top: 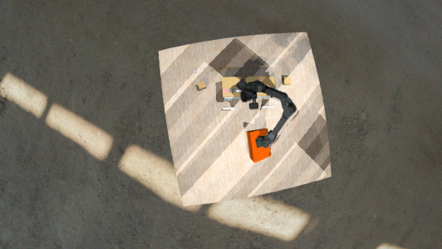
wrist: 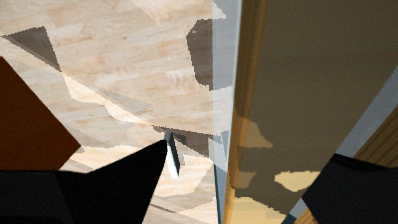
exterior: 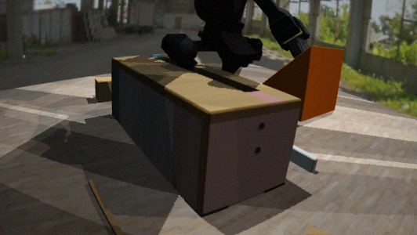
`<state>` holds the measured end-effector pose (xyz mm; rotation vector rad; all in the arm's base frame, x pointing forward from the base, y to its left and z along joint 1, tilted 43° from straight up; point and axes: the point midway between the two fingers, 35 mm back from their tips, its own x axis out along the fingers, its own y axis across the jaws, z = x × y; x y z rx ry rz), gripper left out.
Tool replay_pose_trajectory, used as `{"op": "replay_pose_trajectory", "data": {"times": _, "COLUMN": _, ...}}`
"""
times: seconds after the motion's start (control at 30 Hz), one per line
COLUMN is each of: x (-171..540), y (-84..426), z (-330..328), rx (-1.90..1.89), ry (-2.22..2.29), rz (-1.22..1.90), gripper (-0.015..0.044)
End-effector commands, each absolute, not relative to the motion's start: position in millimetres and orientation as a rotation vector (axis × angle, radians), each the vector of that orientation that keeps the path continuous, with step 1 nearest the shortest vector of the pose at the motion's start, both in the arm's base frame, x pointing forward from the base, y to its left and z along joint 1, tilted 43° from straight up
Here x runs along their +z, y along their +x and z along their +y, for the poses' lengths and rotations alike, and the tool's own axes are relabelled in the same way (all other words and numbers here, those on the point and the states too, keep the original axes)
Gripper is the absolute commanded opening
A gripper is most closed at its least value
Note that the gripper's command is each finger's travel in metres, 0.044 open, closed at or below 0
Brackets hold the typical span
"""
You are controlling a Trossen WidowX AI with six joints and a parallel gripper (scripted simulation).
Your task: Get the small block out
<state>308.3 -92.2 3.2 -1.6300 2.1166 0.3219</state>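
Note:
The box (top: 225, 80) (exterior: 192, 99) (wrist: 310, 50) stands upright, with a tan top, a dark slot (exterior: 241, 85) in that top, and a pink patch at one end. Its clear front shows edge-on in the wrist view. The small block and the shelf cannot be made out in any view. My gripper (wrist: 218, 143) is open and empty. In the wrist view one finger is on the outer side of the box's front edge and the other is on the box side. In the exterior view the gripper is low over the box top; contact cannot be told.
An orange wedge (top: 255, 153) (exterior: 323, 84) (wrist: 30, 120) stands in front of the box by the arm's base. Pale bars (top: 228, 109) (top: 267, 107) (exterior: 305, 158) (wrist: 173, 162) lie before the box. Wooden blocks (top: 201, 85) (top: 287, 80) sit beyond both ends. A thin strip (exterior: 103, 207) lies behind.

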Motion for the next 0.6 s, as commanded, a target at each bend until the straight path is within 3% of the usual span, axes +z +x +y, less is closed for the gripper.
{"op": "replay_pose_trajectory", "data": {"times": 0.0, "x": 9.3, "y": 306.0, "z": -98.5, "rx": 0.318, "ry": -1.631, "rz": 2.117, "gripper": 0.0400}}
{"op": "replay_pose_trajectory", "data": {"times": 0.57, "x": 26.9, "y": 299.3, "z": -117.1, "rx": 0.318, "ry": -1.632, "rz": 2.118, "gripper": 0.0400}}
